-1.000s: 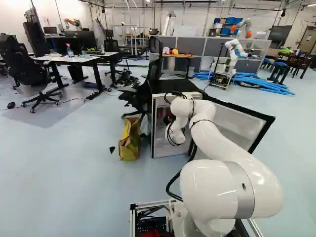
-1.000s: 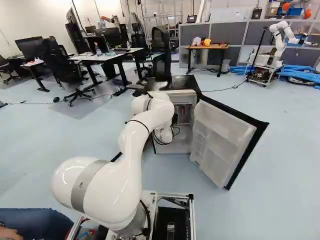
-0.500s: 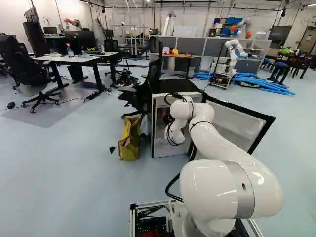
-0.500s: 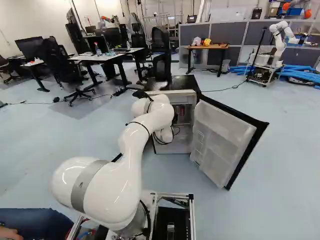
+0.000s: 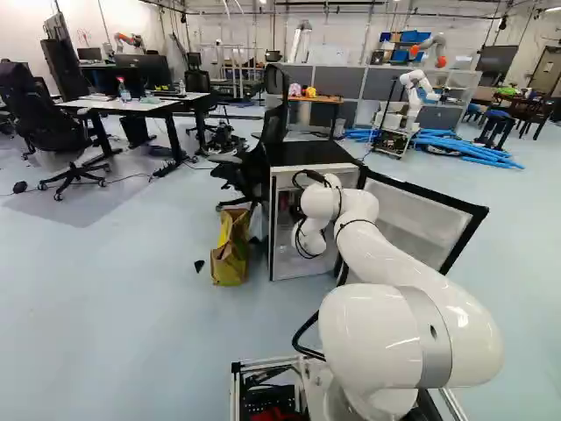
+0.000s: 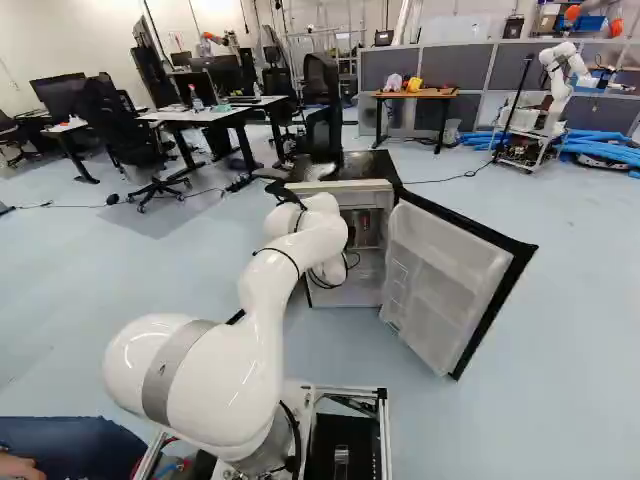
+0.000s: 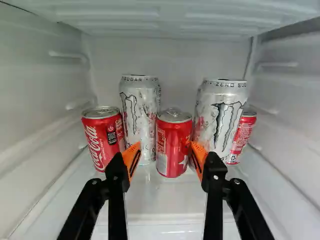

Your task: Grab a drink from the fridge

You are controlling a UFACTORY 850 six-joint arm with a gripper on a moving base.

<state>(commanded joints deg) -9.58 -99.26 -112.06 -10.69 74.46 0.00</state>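
Inside the fridge (image 7: 170,55), the middle red can (image 7: 174,145) ahead of the gap between spread fingers (image 7: 200,157)

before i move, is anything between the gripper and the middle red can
Nothing visible stands between them: the open gripper faces the middle red can, with no other can in front of it. Two tall silver cans flank it, one on each side.

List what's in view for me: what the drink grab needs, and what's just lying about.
For the job:
- fingers
- fridge
- three red cans
- two silver cans

Just about the room:
- bag
- chairs
- desk
- blue tubes
- another robot
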